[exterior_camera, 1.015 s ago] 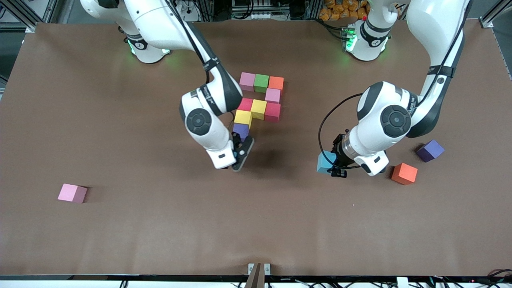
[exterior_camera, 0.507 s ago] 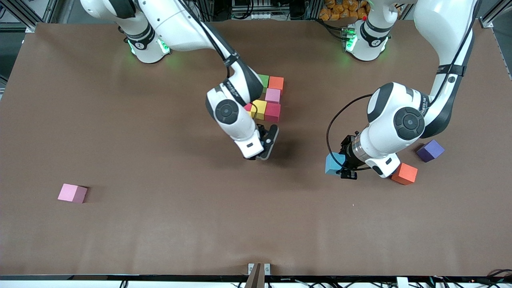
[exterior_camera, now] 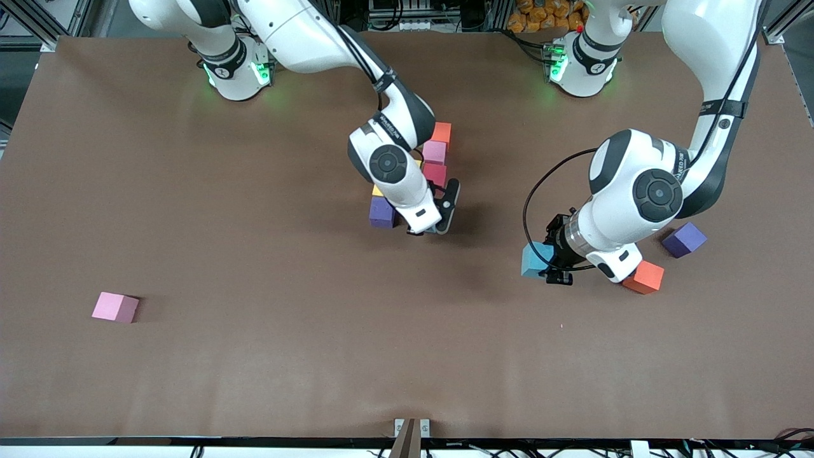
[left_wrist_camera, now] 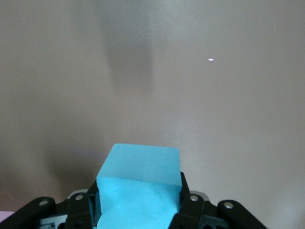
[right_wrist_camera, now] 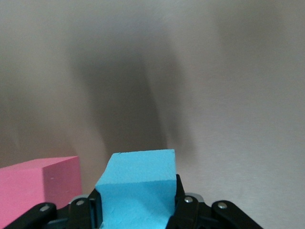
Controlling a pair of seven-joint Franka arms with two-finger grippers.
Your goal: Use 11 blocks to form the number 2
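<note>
The brown worktop [exterior_camera: 254, 356] looks matt and smooth, like a paper or cloth sheet. The sky-blue foam cube [left_wrist_camera: 138, 191] is matt and finely grained, as is the pink foam cube [exterior_camera: 115, 307]. The white arm shells [exterior_camera: 636, 191] are glossy plastic.

Partly built digit of matte foam cubes near the tabletop's middle: orange cube [exterior_camera: 441, 133], pink cube [exterior_camera: 434, 152], red cube [exterior_camera: 435, 173], purple cube [exterior_camera: 381, 212] show; others are hidden. One sky-blue foam cube [left_wrist_camera: 138, 191] sits in the left claw [exterior_camera: 552, 270], another [right_wrist_camera: 137, 188] in the right claw [exterior_camera: 425, 230].
</note>
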